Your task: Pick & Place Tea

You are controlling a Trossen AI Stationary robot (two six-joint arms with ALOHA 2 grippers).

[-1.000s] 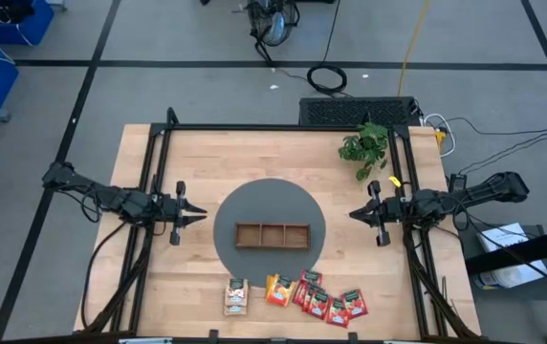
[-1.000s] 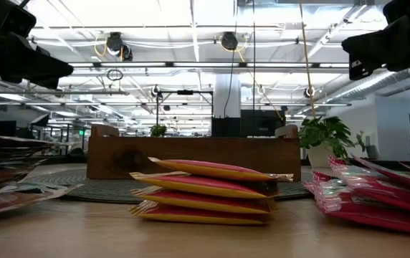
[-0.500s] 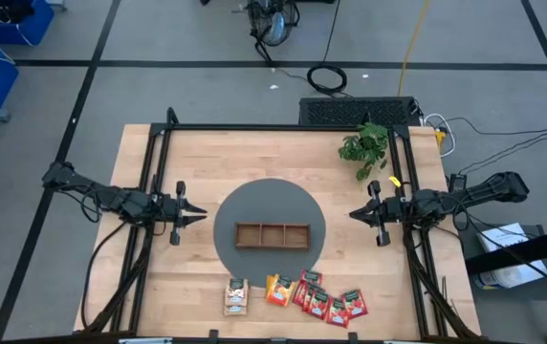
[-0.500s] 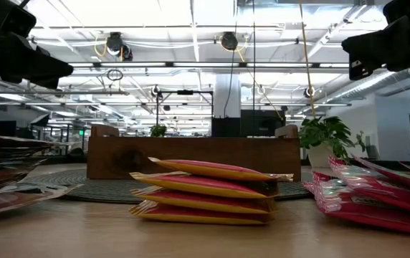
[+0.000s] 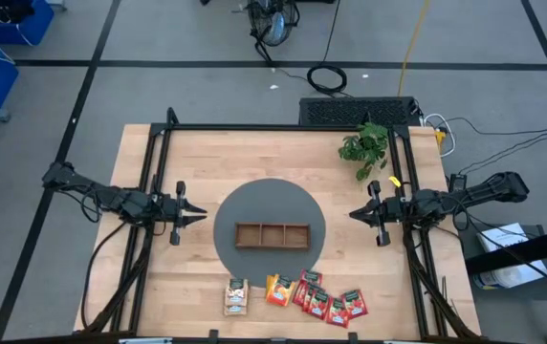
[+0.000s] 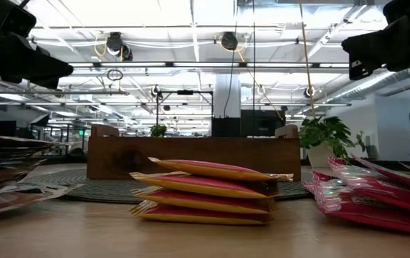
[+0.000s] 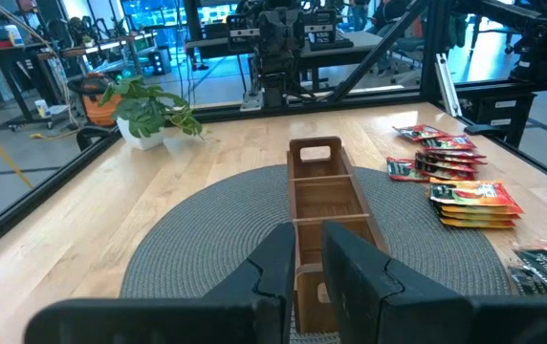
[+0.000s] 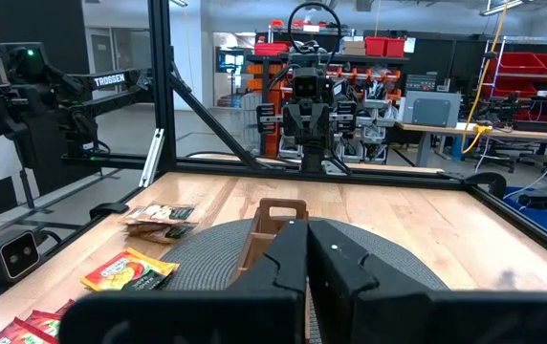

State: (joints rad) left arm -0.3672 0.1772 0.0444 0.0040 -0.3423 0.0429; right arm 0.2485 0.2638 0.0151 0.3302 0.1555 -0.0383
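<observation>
The tea sachets lie in three small piles along the table's near edge: beige-white [image 5: 236,296], orange [image 5: 278,289] and red [image 5: 331,302]. In the low view the orange pile [image 6: 211,190] is a flat stack on the wood, with the red pile [image 6: 377,192] beside it. My left gripper [image 5: 200,217] hovers slightly open at the left rim of the round grey mat [image 5: 254,205]. My right gripper [image 5: 353,214] hovers shut at the mat's right rim. Both point at the wooden tray [image 5: 272,234] from opposite sides and touch nothing.
The three-compartment wooden tray [image 7: 326,191] lies in the middle of the mat. A small potted plant [image 5: 364,146] stands near the table's far right corner. A black frame [image 5: 273,127] runs along the table's edges. The orange and red sachets reach the mat's near edge.
</observation>
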